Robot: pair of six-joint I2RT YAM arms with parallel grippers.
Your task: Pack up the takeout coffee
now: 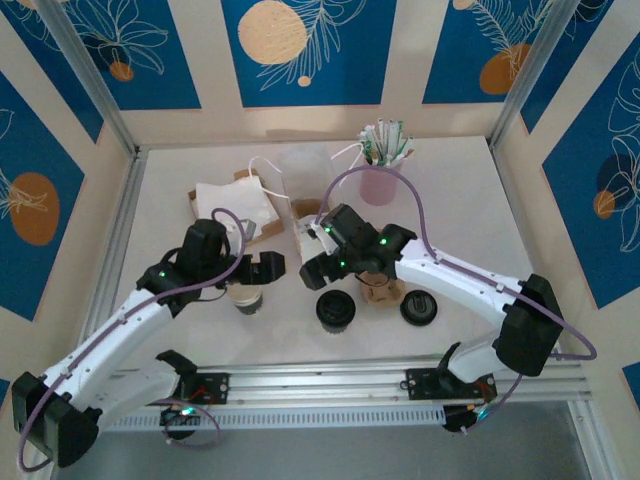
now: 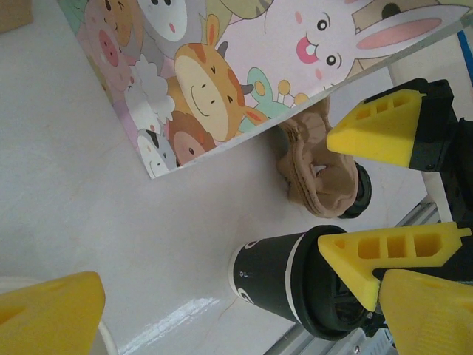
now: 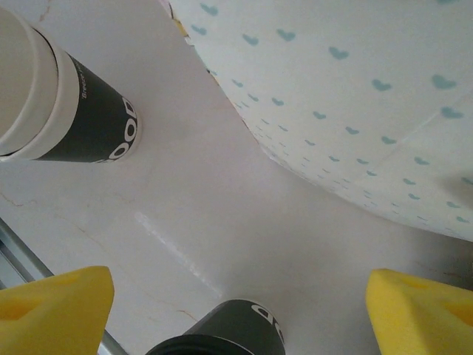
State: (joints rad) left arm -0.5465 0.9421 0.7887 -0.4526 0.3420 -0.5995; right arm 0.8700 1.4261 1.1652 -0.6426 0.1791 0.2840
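Hovering over the middle of the surface, your right pincer (image 3: 240, 285) stands spread with the takeout coffee (image 3: 229, 331) not yet between its fingers (image 3: 52, 310), touching neither; your left pincer (image 1: 262, 270) is spread too.

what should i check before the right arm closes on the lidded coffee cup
1. Right gripper open: ok.
2. Dark paper cup with black plastic lid sits between its fingers: not yet.
3. Left gripper open and apart from that cup: ok.
4. Brown cardboard carrier out of the fingers' way: cannot tell.
5. White heart-printed bag open to receive the cup: cannot tell.
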